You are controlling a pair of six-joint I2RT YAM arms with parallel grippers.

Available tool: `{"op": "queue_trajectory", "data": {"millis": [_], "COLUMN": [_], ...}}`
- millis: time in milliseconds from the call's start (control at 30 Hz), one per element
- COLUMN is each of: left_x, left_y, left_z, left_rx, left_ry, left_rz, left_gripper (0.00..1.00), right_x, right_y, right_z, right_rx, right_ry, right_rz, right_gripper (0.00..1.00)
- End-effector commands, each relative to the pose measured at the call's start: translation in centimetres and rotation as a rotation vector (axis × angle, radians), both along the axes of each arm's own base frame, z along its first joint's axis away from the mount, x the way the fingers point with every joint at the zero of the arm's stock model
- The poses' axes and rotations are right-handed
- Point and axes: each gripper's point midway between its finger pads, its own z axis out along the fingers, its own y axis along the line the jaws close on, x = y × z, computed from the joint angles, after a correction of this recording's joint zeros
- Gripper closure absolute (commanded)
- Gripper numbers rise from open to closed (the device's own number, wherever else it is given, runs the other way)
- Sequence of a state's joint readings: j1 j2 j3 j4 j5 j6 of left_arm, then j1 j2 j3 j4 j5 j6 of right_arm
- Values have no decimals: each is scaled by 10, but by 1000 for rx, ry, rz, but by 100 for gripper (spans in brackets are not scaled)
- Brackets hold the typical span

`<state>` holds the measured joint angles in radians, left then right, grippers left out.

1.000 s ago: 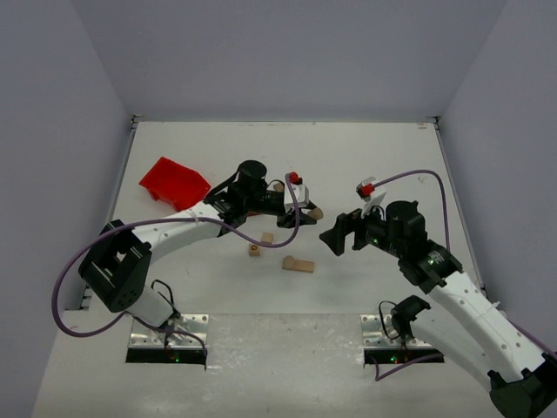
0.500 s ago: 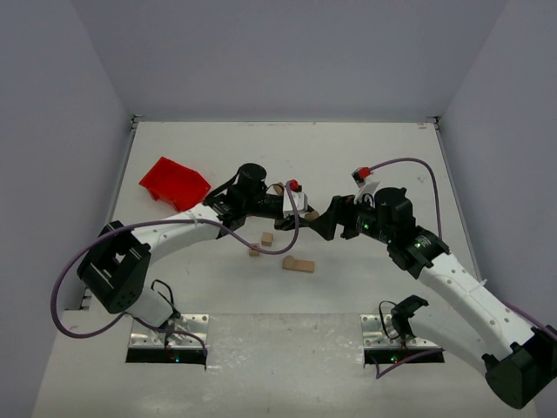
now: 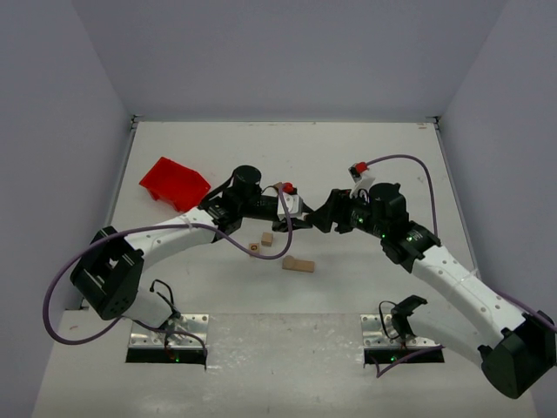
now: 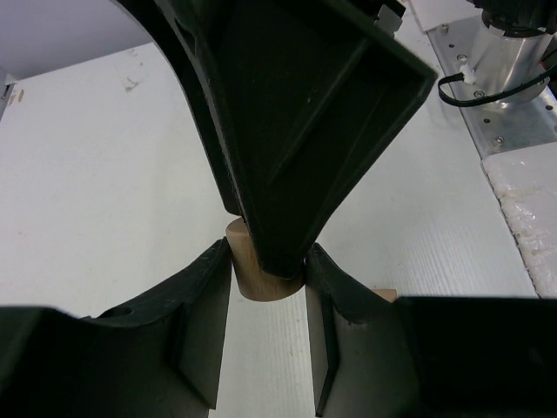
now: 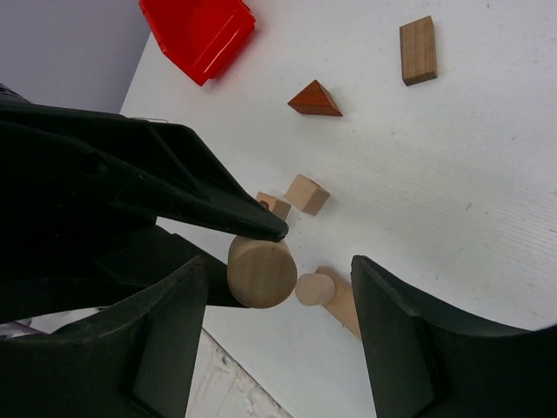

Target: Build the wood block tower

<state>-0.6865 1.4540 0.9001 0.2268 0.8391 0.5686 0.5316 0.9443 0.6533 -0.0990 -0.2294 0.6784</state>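
Right wrist view: handover of wooden cylinder [image 5: 260,272], apparently above bench [image 5: 487,174]. Left end effector [image 4: 267,261] pinches cylinder. Right end effector [image 5: 277,287] spread, one finger each side of cylinder, gaps showing, no contact. To do well: centre cylinder between fingers, close clear of left fingers, left lets go only once grip firm. Cube [image 5: 307,193], roof piece [image 5: 315,99], plank [image 5: 419,50] lie on bench beyond right end effector.

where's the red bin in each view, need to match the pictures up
Top external: the red bin sits at upper left on the table.
Left wrist: not in it.
Right wrist: top left, cut off by the upper edge.
Shared landmark: the pale cube links top and right wrist; the wood cylinder links both wrist views.
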Motion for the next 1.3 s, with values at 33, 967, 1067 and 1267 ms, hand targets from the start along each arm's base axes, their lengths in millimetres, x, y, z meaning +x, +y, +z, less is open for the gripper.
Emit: {"op": "queue_trajectory", "data": {"millis": [33, 967, 1067, 1267], "left_x": [-9, 108, 140, 154], "left_y": [-4, 98, 142, 180], "left_z": [31, 41, 30, 10], "left_rx": [-88, -350, -397, -430], "left_ry": [-79, 416, 540, 600], "left_rz": [-53, 850, 1034, 1202], "left_gripper": [100, 0, 0, 0], "right_x": [7, -27, -22, -19], "right_y": [11, -21, -13, 1], "right_z": [25, -66, -83, -103], "right_rx": [74, -504, -644, -795], "right_ry": [-38, -88, -118, -190], "right_rz": [20, 239, 294, 406], "right_gripper": [47, 94, 94, 92]}}
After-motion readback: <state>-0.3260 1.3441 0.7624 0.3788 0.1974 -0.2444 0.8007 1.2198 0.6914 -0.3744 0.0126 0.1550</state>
